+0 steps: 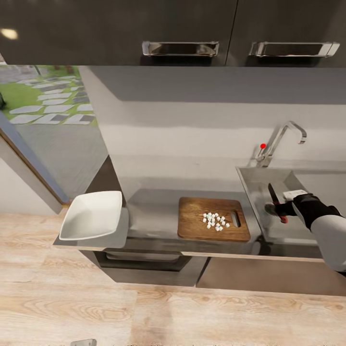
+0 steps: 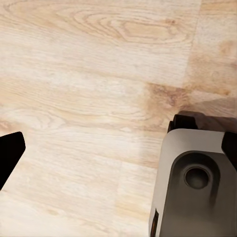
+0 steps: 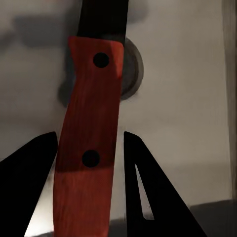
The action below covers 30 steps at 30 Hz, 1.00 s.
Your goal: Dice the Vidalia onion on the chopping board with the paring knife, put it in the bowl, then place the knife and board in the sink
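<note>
We see the chopping board [image 1: 214, 219] as dark, grained wood, matt, and the floor [image 1: 144, 312] as pale wood with a bold grain. The sink [image 1: 262, 192] and its faucet [image 1: 281, 139] look like brushed and polished metal. The bench [image 1: 154, 206] is smooth grey with a dull sheen. The bowl [image 1: 91, 216] is glossy white. The paring knife [image 3: 91, 133] has a reddish wood-like handle with dark rivets.

The right arm reaches in from the head view's right edge, white forearm and black wrist angled up and leftward. Its right end effector [image 1: 283, 211] has both dark fingers [image 3: 27, 182] closed against the paring knife [image 3: 89, 138], gripping the red handle, blade pointing away from the wrist.
</note>
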{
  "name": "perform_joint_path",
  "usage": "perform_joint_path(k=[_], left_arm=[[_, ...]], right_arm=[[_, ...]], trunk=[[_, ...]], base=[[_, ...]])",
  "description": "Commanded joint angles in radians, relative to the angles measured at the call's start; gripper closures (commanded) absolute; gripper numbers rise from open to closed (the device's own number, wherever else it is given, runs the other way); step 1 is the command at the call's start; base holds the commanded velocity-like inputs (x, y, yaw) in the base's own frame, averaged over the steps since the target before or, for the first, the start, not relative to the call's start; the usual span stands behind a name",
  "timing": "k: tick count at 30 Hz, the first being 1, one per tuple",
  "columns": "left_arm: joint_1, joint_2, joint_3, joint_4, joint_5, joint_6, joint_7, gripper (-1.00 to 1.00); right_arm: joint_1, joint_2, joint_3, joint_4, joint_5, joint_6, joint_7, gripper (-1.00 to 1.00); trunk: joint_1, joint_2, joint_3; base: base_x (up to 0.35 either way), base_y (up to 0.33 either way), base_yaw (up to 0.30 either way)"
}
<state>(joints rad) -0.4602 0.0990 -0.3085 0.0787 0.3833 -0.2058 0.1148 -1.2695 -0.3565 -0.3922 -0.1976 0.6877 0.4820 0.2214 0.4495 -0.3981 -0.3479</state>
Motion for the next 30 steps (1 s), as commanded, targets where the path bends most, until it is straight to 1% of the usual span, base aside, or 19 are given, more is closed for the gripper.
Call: perform_joint_path(k=[1, 6, 17, 20, 26, 30], left_arm=[[-0.002, -0.001, -0.009, 0.003, 0.006, -0.005, 0.000, -1.00], [-0.002, -0.001, -0.008, 0.003, 0.006, -0.005, 0.000, -1.00], [-0.002, -0.001, -0.008, 0.003, 0.006, -0.005, 0.000, -1.00], [-0.002, 0.000, -0.008, 0.003, 0.006, -0.006, 0.000, -1.00], [-0.001, -0.001, -0.009, 0.004, 0.006, -0.005, 0.000, -1.00], [-0.001, -0.001, -0.008, 0.004, 0.006, -0.005, 0.000, -1.00]], right_arm=[[-0.001, -0.004, -0.007, -0.002, 0.010, 0.004, 0.008, 1.00], [-0.001, -0.011, -0.007, -0.003, 0.010, 0.003, 0.010, 1.00], [-0.001, -0.012, -0.005, -0.002, 0.010, 0.003, 0.010, 1.00], [-0.001, -0.012, -0.005, -0.002, 0.010, 0.004, 0.009, 1.00], [-0.001, -0.012, -0.005, 0.002, 0.010, 0.002, 0.014, 1.00], [0.001, -0.012, -0.005, 0.005, 0.010, -0.002, 0.016, 1.00]], trunk=[[0.000, -0.002, -0.003], [0.000, -0.002, -0.011], [0.000, -0.002, -0.029], [0.000, -0.002, -0.034], [0.000, -0.002, -0.043], [0.000, -0.002, -0.050]], base=[[0.000, 0.000, 0.000], [0.000, 0.000, 0.000], [0.001, 0.000, 0.000], [0.153, 0.000, 0.000], [0.284, 0.000, 0.000], [0.071, 0.000, 0.000]])
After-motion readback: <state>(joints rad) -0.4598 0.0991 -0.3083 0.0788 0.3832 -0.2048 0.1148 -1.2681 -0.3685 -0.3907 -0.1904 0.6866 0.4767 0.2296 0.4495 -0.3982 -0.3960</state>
